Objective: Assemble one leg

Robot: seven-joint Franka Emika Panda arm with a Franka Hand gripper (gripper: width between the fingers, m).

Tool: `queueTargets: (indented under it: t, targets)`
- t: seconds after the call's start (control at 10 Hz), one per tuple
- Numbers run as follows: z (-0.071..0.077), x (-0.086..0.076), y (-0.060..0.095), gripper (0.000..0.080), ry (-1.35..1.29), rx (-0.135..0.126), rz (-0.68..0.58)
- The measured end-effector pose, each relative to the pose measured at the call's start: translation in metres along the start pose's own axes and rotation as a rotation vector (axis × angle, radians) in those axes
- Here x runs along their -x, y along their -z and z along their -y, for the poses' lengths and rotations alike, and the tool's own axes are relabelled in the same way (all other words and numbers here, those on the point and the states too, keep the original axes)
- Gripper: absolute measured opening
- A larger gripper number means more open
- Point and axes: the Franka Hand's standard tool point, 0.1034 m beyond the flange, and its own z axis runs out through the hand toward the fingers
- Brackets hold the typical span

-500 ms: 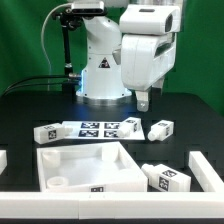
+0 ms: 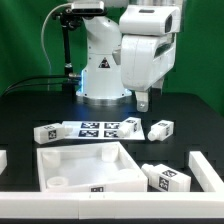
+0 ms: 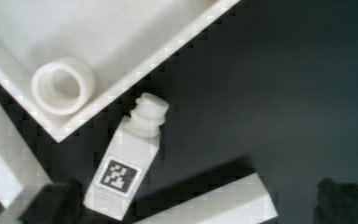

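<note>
My tool (image 2: 145,101) hangs high over the table (image 2: 30,105), just off the marker board (image 2: 88,127) at its end on the exterior view's right. In the wrist view its two dark fingers (image 3: 43,203) stand well apart with nothing between them, so it is wide and empty.

The leg (image 3: 128,158) I'm after lies flat on the table just beside the tray (image 3: 158,40). Its peg end points at the tray rim near the round socket (image 3: 60,85), and its tagged end faces the fingers. I judge it to be the same leg (image 2: 166,177) that the exterior view shows by the tray's near corner. There it lies nearer the camera than the tool and a little to the exterior view's right, with its long axis roughly across that view.

Other legs (image 2: 160,128) lie closer to the tool, beside the marker board. To reach mine I would come toward the camera and down, with the fingers set across the leg's short width.
</note>
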Motion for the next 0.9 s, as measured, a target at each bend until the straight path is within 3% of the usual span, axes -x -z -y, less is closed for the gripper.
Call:
queueTargets:
  t: [0.1, 0.2, 0.4, 0.5, 0.9]
  targets:
    - [-0.003, 0.005, -0.004, 0.0649, -0.077, 0.023, -0.014]
    - [-0.009, 0.005, -0.013, 0.0649, -0.089, 0.021, -0.015]
    - [-0.035, -0.011, -0.032, 0.0649, -0.114, 0.017, -0.035]
    - [-0.031, -0.014, -0.033, 0.0649, -0.233, -0.035, -0.012]
    - [-0.03, -0.014, -0.034, 0.0649, -0.228, -0.037, -0.011]
